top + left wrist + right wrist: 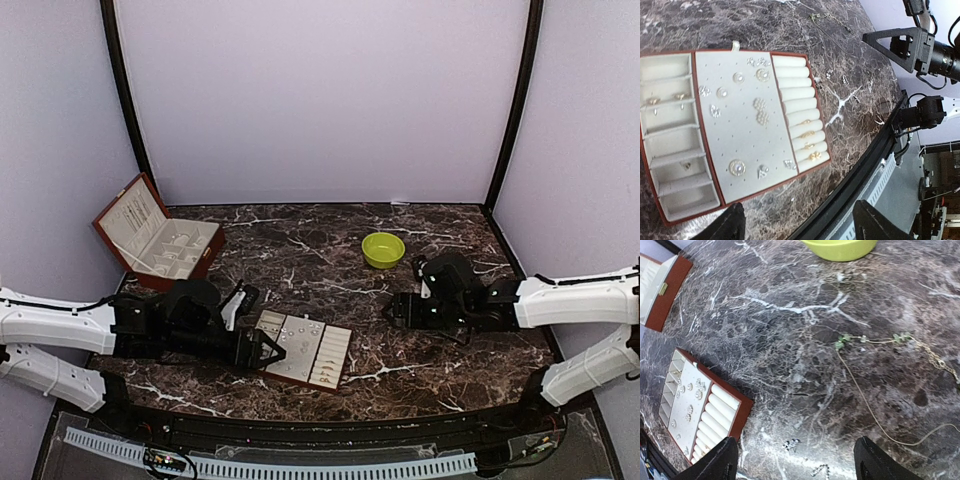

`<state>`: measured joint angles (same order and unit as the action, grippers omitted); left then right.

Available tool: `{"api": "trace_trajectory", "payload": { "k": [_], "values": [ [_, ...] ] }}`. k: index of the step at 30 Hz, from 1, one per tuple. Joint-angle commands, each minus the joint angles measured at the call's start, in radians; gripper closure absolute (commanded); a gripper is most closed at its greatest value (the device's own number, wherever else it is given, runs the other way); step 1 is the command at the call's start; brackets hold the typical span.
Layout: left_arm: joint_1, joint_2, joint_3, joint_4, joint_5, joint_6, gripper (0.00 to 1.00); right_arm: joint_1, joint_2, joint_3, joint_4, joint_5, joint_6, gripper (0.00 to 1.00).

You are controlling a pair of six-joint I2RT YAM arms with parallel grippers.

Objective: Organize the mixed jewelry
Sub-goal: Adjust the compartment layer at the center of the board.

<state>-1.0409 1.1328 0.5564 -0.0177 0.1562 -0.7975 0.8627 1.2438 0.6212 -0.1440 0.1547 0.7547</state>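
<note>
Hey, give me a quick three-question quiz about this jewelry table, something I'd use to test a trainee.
1. True or false: the reddish-brown box is shut.
2. Fill in: the cream tray lies closest to the ___ gripper.
3. Where is the necklace chain? A in the box, B on the marble table, C in the tray.
Key: 1 false, its lid stands open; 2 left gripper; 3 B.

marble table [300,262] — on it: tray [742,137] | box [132,220] | bowl [383,239] | chain [860,391]
</note>
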Motion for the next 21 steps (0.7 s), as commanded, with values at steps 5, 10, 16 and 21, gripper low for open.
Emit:
{"api": "trace_trajectory", "payload": {
  "k": [5,10,16,21],
  "values": [
    [0.005,-0.104,-0.142,0.055,0.105,-0.215,0.21,-0.001,0.232,0.160,0.174,-0.151,-0.105,0.19],
    [0.007,-0.103,-0.202,0.103,0.131,-0.263,0.20,0.002,0.347,0.242,0.190,-0.230,-0.145,0.18],
    [0.022,-0.037,-0.244,0.232,0.152,-0.283,0.20,0.022,0.477,0.326,0.200,-0.292,-0.169,0.20],
    [0.049,0.056,-0.232,0.316,0.189,-0.264,0.20,0.056,0.545,0.378,0.201,-0.319,-0.179,0.21]
  ]
}}
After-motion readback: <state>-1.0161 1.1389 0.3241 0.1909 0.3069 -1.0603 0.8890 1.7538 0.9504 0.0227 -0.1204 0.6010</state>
